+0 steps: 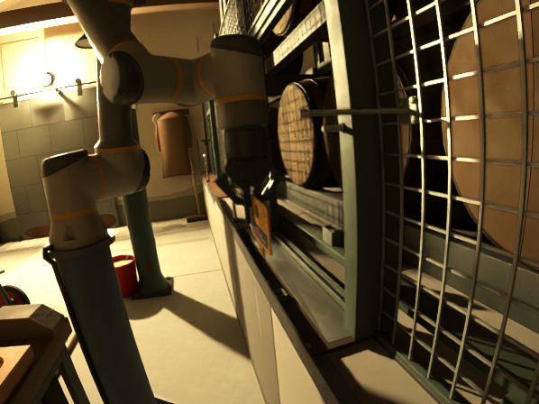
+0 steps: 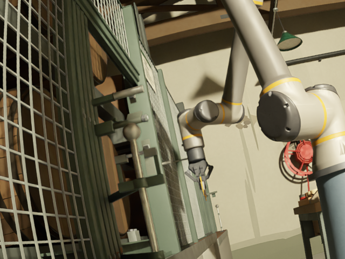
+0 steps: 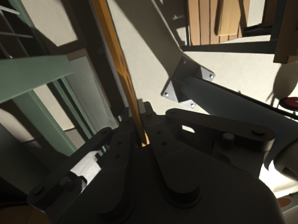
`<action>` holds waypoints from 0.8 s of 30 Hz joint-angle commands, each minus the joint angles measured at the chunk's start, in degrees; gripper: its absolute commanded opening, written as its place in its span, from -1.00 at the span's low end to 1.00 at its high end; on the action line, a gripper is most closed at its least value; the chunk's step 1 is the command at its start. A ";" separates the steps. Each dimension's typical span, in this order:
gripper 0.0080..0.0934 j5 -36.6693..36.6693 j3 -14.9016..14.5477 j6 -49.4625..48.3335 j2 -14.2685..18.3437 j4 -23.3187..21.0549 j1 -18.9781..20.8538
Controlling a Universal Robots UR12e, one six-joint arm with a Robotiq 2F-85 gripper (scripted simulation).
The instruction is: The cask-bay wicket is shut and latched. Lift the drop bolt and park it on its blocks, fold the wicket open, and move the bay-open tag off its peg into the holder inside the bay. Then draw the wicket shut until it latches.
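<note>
The orange bay-open tag [image 1: 261, 224] hangs edge-down from my gripper [image 1: 251, 195], in front of the rack and above the sill. In the wrist camera both fingers pinch the tag's top edge [image 3: 138, 131], and the thin orange plate [image 3: 119, 66] runs away from them. The second side camera shows the tag [image 2: 202, 186] below my gripper [image 2: 200, 176]. The mesh wicket [image 1: 450, 189] stands folded open at the near end. The drop bolt [image 2: 140, 186], with its ball knob [image 2: 131, 131], stands upright in its brackets on the green post. The holder is visible.
Wooden casks [image 1: 303, 133] fill the bay behind the green post [image 1: 356, 171]. A peg [image 1: 356, 111] sticks out from the post. A low ledge [image 1: 270, 288] runs along the rack front. The arm's pedestal [image 1: 144, 252] and a red bucket [image 1: 125, 274] stand on the floor.
</note>
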 commanded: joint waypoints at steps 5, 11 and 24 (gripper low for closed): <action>-1.00 0.00 1.86 1.83 -1.65 -0.38 1.84; -1.00 -0.01 4.12 4.37 -3.60 -0.69 4.38; -1.00 -0.01 8.14 10.56 -7.31 -1.00 10.56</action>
